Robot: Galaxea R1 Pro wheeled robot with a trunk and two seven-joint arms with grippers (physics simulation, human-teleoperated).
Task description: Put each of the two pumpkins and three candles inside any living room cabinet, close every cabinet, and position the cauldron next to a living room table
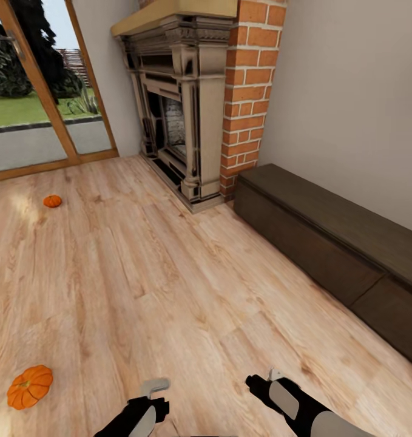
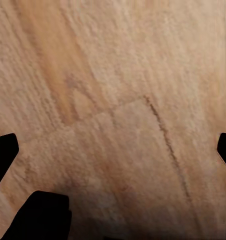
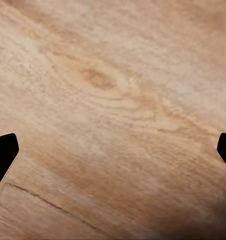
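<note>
The nearer pumpkin (image 1: 29, 386) lies on the wooden floor (image 1: 169, 285) to the robot's left and slightly ahead, so the left gripper (image 1: 152, 394) is the closer one to it; a second pumpkin (image 1: 52, 201) sits much farther off near the glass door (image 1: 30, 103). The cabinet (image 1: 339, 255) runs along the right wall beside the brick fireplace (image 1: 193, 109), all fronts shut. Both the left gripper and the right gripper (image 1: 263, 381) hang spread wide and empty over bare planks.

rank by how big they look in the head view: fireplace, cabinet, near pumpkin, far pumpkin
1. fireplace
2. cabinet, close to the fireplace in apparent size, so that order is unsure
3. near pumpkin
4. far pumpkin, likely smaller only through distance
</note>
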